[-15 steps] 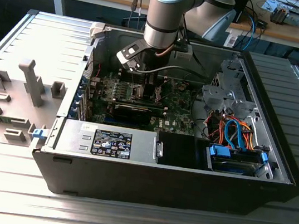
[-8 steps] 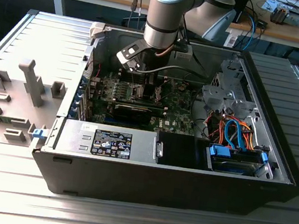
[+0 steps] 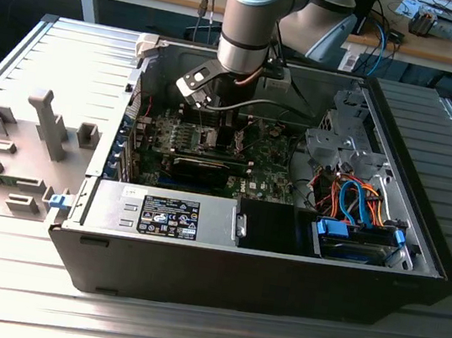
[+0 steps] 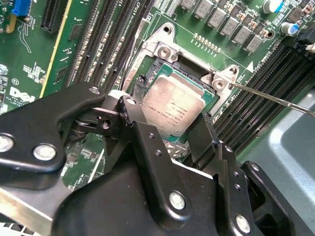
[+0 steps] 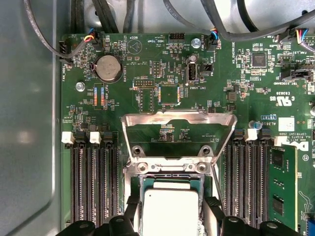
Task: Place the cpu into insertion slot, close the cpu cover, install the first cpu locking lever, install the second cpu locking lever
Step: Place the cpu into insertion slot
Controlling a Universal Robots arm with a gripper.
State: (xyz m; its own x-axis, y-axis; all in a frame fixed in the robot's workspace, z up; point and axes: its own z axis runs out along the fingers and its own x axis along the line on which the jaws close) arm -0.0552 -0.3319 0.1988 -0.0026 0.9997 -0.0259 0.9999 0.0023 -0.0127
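Second wrist view first: pinches the chip (image 4: 174,98) by opposite edges with both fingers (image 4: 202,135) of the gripper (image 4: 170,109), narrowed to its width. Holds it right at the socket (image 4: 161,49), silver rim just beyond; cannot tell whether seated, near edge hidden behind black finger links. Leaves the cover (image 5: 216,119) standing open past the socket in the first wrist view. Has memory slots (image 5: 93,182) close on both sides, thin lever (image 4: 275,101) swung clear.

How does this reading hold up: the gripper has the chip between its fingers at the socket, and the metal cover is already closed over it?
One thing is wrong: the metal cover is not closed. The first wrist view shows it swung open, leaving the chip bare between the fingers of the gripper. The rest holds.
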